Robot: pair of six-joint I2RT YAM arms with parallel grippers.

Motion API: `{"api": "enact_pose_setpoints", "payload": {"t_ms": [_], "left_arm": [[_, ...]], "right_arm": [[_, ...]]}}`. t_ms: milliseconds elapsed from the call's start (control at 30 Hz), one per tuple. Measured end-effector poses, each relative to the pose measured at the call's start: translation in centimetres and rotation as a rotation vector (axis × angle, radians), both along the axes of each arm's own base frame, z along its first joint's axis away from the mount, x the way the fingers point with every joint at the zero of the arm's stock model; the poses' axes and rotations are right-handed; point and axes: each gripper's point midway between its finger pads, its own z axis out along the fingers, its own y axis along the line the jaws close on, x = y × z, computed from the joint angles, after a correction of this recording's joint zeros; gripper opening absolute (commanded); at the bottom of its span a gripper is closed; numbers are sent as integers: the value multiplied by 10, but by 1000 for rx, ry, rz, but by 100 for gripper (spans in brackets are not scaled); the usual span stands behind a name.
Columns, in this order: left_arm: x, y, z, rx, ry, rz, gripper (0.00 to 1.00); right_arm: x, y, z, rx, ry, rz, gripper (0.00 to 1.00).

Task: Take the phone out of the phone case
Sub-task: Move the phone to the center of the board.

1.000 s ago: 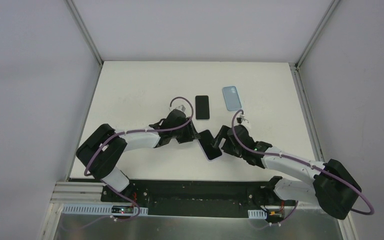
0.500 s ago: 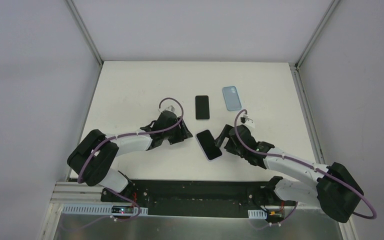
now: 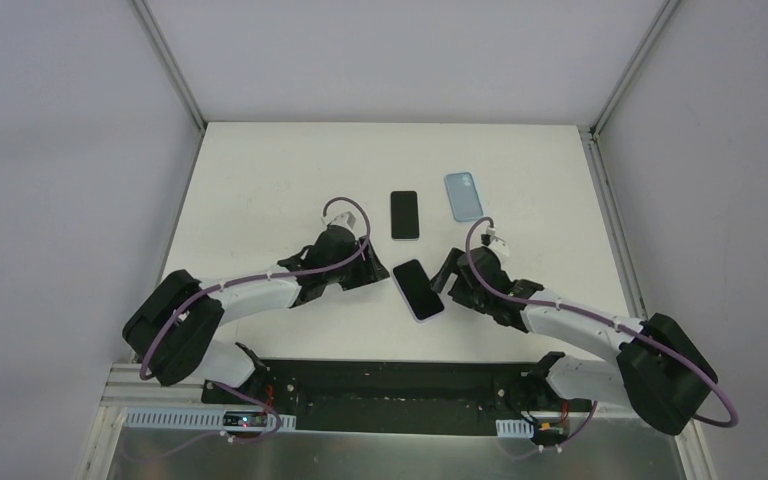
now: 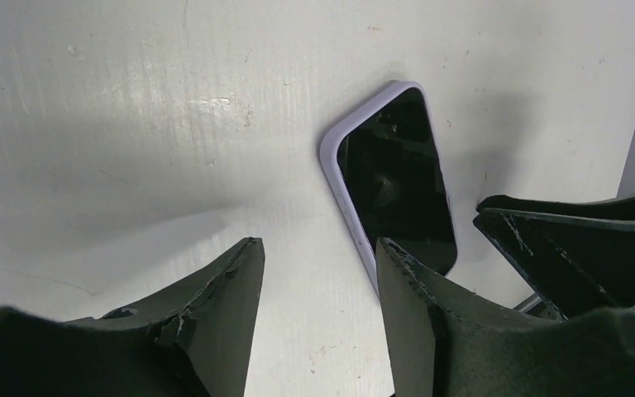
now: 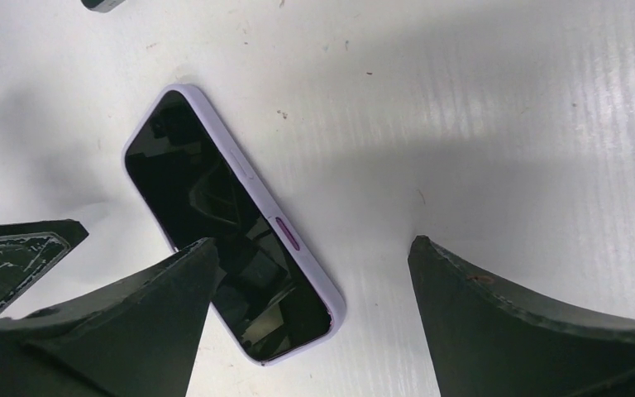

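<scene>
The white flat table [image 3: 260, 180] is carrying everything. The left gripper [image 3: 374, 272] is sitting low over it, black jaws parted with nothing between them. The right gripper [image 3: 446, 280] is facing it, jaws spread wide and likewise gripping nothing. Between the two, the black-screened phone in its lilac case [image 3: 418, 290] is lying flat, screen up, set diagonally. Further back, a bare black phone [image 3: 404, 214] and a light blue phone case [image 3: 463, 195] are lying apart from each other.
</scene>
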Motion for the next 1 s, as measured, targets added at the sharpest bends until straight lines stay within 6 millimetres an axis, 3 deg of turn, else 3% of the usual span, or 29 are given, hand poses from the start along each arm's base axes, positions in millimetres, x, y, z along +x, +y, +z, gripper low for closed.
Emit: {"api": "enact_pose_setpoints", "payload": {"t_ms": [267, 600, 800, 900, 1000], "left_arm": [[0, 5, 3, 17, -34, 6, 52], [-2, 14, 13, 13, -80, 21, 52], [-2, 25, 30, 6, -144, 48, 54], [-3, 32, 42, -1, -183, 67, 57], [-2, 40, 54, -9, -230, 92, 76]], "right_arm": [[-1, 10, 1, 54, -2, 4, 88], [-11, 39, 2, 98, -12, 68, 87], [-16, 34, 2, 52, -9, 84, 89], [-20, 25, 4, 3, -11, 101, 91], [-20, 21, 12, -47, -20, 139, 98]]}}
